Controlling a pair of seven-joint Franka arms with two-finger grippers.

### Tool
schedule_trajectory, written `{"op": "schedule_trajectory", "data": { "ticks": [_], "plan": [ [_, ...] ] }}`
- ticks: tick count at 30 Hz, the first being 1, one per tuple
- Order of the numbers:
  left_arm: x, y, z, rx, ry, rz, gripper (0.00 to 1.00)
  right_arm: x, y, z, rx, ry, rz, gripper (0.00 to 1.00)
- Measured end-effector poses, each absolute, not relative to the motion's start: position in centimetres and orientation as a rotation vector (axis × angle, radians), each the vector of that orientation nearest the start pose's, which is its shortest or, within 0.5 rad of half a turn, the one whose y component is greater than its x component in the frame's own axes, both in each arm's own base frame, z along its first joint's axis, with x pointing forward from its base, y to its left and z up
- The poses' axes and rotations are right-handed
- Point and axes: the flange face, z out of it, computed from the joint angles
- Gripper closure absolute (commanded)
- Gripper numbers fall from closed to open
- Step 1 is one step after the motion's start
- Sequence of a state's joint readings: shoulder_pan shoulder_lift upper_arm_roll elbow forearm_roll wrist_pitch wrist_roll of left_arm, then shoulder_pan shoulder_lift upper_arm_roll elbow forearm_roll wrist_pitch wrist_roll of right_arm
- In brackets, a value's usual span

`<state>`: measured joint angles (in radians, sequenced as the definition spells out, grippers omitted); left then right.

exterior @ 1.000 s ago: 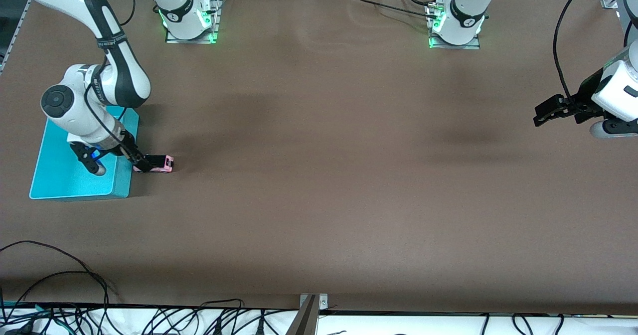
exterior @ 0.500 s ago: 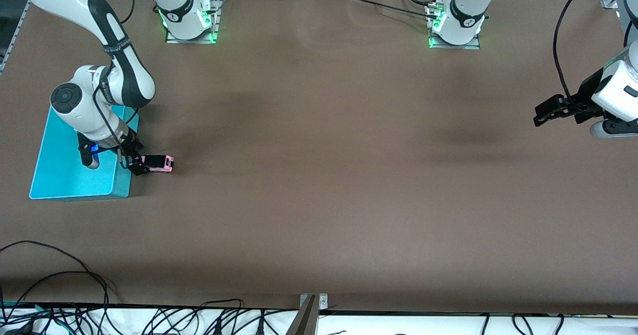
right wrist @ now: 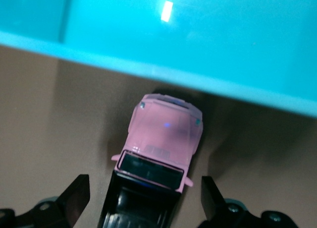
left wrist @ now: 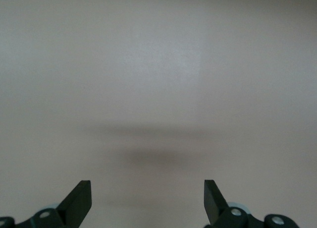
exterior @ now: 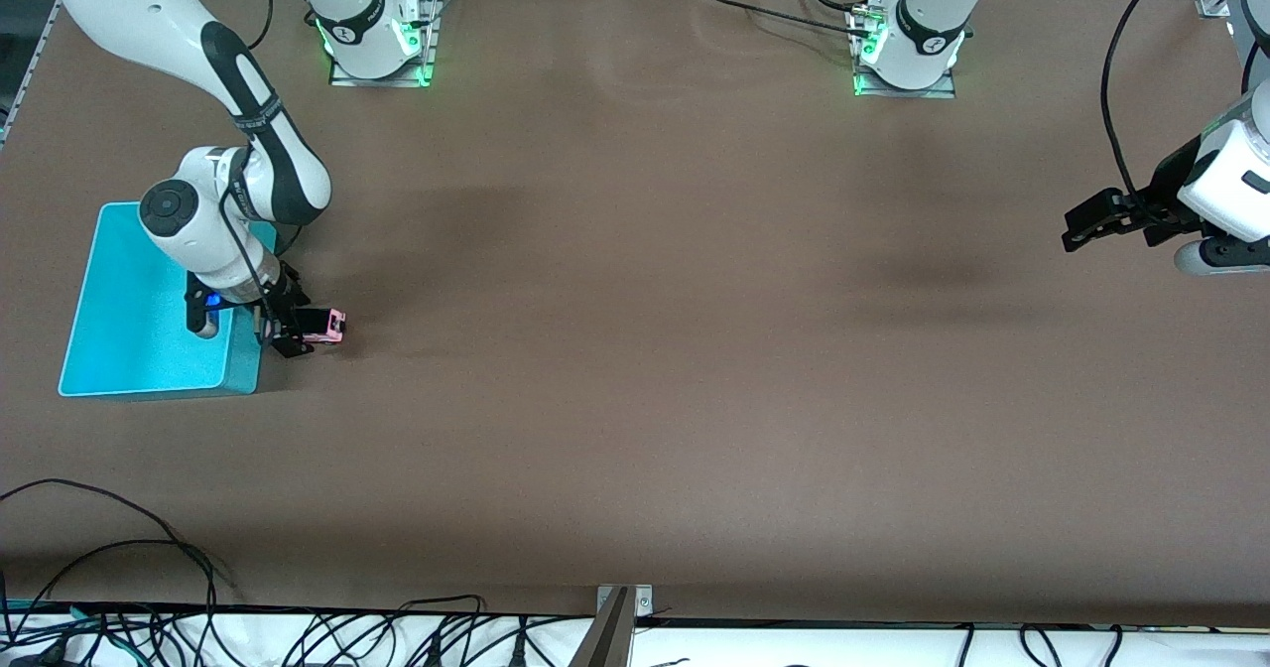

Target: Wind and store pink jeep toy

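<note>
A wide brown table holds a small pink jeep toy [exterior: 325,326] standing on its wheels just beside the wall of a shallow turquoise bin [exterior: 119,349], at the right arm's end of the table. The right gripper [exterior: 288,334] is low over the jeep, its two black fingers [right wrist: 74,196] spread open on either side of the black roof section, with a clear gap on each flank and nothing held. In the right wrist view the pink hood points toward the bin wall and nearly reaches it, while the dark roof and cabin sit between the fingertips. The toy looks like hard, smooth plastic, very light and rigid, so it will probably not deform under a squeeze but could slip, skate on its wheels or tip if pressed unevenly. The best place to take hold seems to be the flat, parallel sides of the body at the cabin, low enough to catch the pink shell and not only the narrower roof. Because the wheels roll freely, closing squarely across the width matters. The left gripper [exterior: 1091,225] waits in the air over bare table at the left arm's end, fingers apart and empty.
</note>
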<state>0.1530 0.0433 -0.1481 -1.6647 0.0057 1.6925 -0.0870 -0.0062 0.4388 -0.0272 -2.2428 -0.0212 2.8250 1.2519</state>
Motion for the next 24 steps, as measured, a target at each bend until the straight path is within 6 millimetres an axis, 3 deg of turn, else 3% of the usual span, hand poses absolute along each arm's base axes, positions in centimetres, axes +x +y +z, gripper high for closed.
{"op": "schedule_trajectory", "data": {
  "ticks": [2, 6, 7, 16, 24],
  "plan": [
    [57.4, 0.5, 56.6, -3.138, -0.143, 0.024, 0.0, 55.6, -1.7, 18.3, -2.48, 1.808, -0.198, 0.63],
    [57.4, 0.5, 56.6, -3.138, -0.143, 0.024, 0.0, 55.6, -1.6, 18.3, -2.48, 1.807, -0.198, 0.96],
    [57.4, 0.5, 56.6, -3.138, -0.143, 0.024, 0.0, 55.6, -1.6, 18.4, -2.48, 1.807, -0.198, 1.0],
    [57.4, 0.5, 56.6, -3.138, -0.143, 0.023, 0.0, 56.5, -0.8, 20.3, -2.464, 1.776, -0.249, 1.0],
    [57.4, 0.5, 56.6, -3.138, -0.143, 0.022, 0.0, 57.1, -0.1, 24.5, -2.465, 1.756, -0.262, 1.0]
  ]
}}
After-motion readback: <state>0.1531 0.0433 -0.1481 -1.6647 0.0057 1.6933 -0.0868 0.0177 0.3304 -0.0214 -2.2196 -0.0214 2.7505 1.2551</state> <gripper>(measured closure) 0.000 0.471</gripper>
